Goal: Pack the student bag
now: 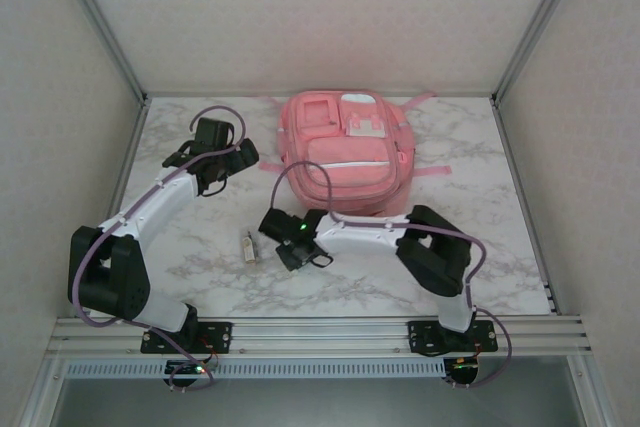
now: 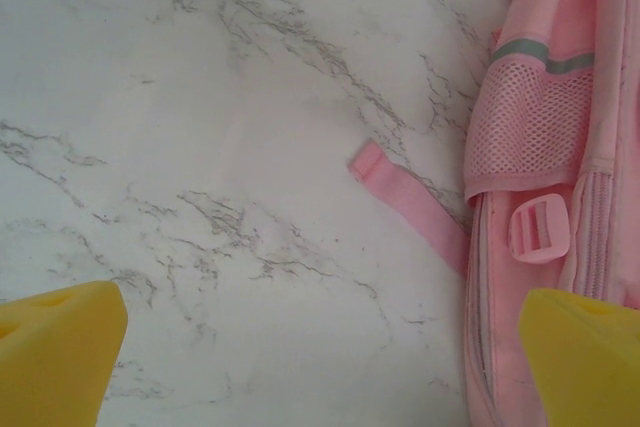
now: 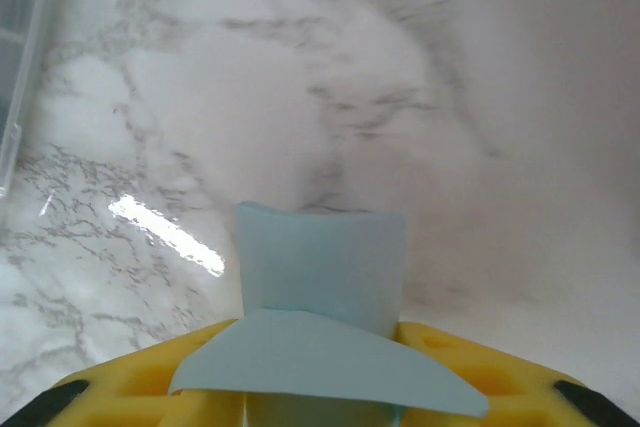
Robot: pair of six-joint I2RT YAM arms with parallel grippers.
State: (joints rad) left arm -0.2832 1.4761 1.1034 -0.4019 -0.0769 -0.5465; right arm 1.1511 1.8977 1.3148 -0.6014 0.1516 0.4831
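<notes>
The student bag (image 1: 345, 152) is a large pink backpack lying flat at the back middle of the marble table, front pockets up. In the left wrist view its mesh side pocket (image 2: 525, 122), a loose pink strap (image 2: 410, 202) and a buckle (image 2: 540, 230) show at the right. My left gripper (image 1: 232, 162) hovers just left of the bag, open wide with bare table between its yellow fingers (image 2: 60, 347). My right gripper (image 1: 285, 244) sits low in front of the bag, shut on a light blue pad of paper (image 3: 320, 267) whose top sheet bends over the yellow jaws.
A small pale tube-like object (image 1: 250, 246) lies on the table just left of the right gripper. Metal frame posts and white walls enclose the table on three sides. The table's near rail (image 1: 320, 332) carries both arm bases.
</notes>
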